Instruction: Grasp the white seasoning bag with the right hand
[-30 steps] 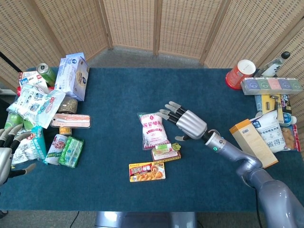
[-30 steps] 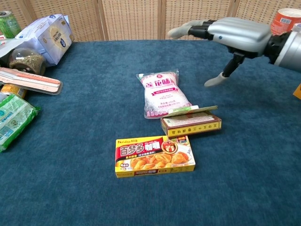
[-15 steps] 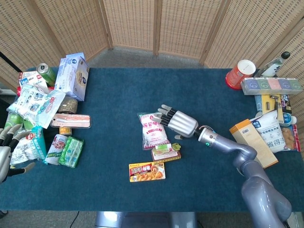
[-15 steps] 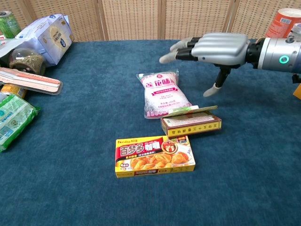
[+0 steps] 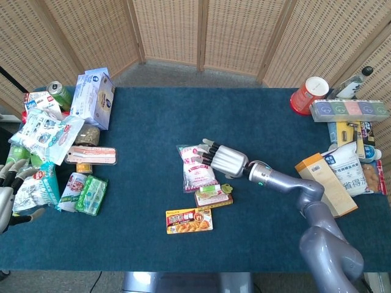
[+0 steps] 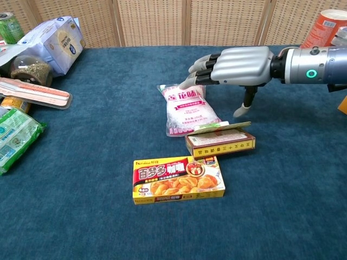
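The white seasoning bag (image 5: 197, 169) (image 6: 188, 109) with pink print lies flat mid-table. My right hand (image 5: 223, 160) (image 6: 234, 64) hovers palm down over the bag's far right corner, fingers apart and pointing down toward the bag's top edge, thumb hanging to the right of it. It holds nothing; I cannot tell whether the fingertips touch the bag. My left hand (image 5: 8, 196) sits at the table's left edge, fingers spread and empty, seen only in the head view.
A small brown and green box (image 6: 219, 141) lies against the bag's near right corner. In front of it sits a yellow curry box (image 6: 178, 179). Snack packs, a can and boxes (image 5: 55, 140) crowd the left side; boxes, bags and a red cup (image 5: 308, 94) fill the right.
My right hand has moved left and down, from right of the bag to over its far right corner, and it has tilted downward. The left hand has barely moved.
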`<act>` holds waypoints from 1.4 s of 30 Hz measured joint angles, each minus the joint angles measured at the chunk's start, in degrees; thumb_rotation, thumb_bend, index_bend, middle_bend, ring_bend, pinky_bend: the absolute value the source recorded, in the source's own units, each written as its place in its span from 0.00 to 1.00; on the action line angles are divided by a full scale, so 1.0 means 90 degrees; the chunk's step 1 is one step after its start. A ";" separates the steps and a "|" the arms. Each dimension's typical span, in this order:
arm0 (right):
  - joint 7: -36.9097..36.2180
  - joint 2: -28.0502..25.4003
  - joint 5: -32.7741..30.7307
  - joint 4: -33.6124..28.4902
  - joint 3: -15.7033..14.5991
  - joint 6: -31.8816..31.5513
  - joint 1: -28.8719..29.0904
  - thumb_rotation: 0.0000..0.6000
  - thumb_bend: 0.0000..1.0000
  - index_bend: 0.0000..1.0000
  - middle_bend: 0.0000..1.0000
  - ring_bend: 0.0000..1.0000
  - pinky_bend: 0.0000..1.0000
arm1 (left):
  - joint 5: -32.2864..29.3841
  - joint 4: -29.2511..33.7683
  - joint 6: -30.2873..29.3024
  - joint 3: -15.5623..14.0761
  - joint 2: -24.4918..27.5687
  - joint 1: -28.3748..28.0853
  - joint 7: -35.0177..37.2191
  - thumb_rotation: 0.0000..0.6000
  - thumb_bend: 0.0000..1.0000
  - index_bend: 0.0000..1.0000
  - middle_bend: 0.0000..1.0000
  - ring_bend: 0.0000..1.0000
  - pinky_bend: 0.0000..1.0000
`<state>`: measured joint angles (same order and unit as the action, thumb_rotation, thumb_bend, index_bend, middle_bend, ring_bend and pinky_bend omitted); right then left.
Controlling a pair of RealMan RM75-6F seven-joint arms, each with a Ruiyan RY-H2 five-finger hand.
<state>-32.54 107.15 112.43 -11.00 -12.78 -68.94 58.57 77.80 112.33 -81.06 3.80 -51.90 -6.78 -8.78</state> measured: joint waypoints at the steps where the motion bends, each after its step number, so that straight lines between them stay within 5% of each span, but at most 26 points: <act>1: 0.0017 0.0012 0.0011 0.0009 -0.0029 0.0031 0.0029 1.00 0.00 0.00 0.00 0.00 0.00 | -0.0008 -0.0003 0.0009 -0.0001 -0.0006 -0.0005 -0.0010 1.00 0.00 0.22 0.00 0.00 0.00; 24: 0.0605 0.0194 0.0065 -0.0129 -0.0430 0.0140 0.0576 1.00 0.00 0.00 0.00 0.00 0.00 | -0.0141 -0.0038 0.0050 0.0025 -0.0019 -0.0046 -0.0015 1.00 0.00 0.22 0.00 0.00 0.00; 26: 0.0684 0.0211 0.0077 -0.0117 -0.0458 0.0034 0.0573 1.00 0.00 0.08 0.00 0.00 0.00 | -0.0135 -0.0036 0.0019 0.0029 -0.0010 -0.0035 -0.0009 1.00 0.00 0.22 0.00 0.00 0.00; 30: 0.0717 0.0242 0.0101 -0.0096 -0.0527 -0.0204 0.0518 1.00 0.04 0.36 0.24 0.04 0.06 | -0.0105 -0.0028 -0.0012 0.0024 0.0008 -0.0018 0.0010 1.00 0.00 0.22 0.00 0.00 0.00; 33: 0.0701 0.0262 0.0105 -0.0066 -0.0563 -0.0365 0.0447 1.00 0.13 0.54 0.45 0.19 0.20 | -0.0081 -0.0019 -0.0015 0.0015 0.0013 -0.0015 0.0016 1.00 0.00 0.22 0.00 0.00 0.00; 42: 0.0613 0.0202 -0.0021 -0.0052 -0.0549 -0.0488 0.0298 1.00 0.17 0.62 0.58 0.34 0.37 | 0.0016 0.0026 -0.0066 -0.0023 0.0024 0.0015 0.0009 1.00 0.00 0.22 0.00 0.00 0.00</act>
<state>-27.03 108.96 112.24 -11.48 -17.72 -73.33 61.25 77.94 112.56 -81.65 3.59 -51.69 -6.65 -8.70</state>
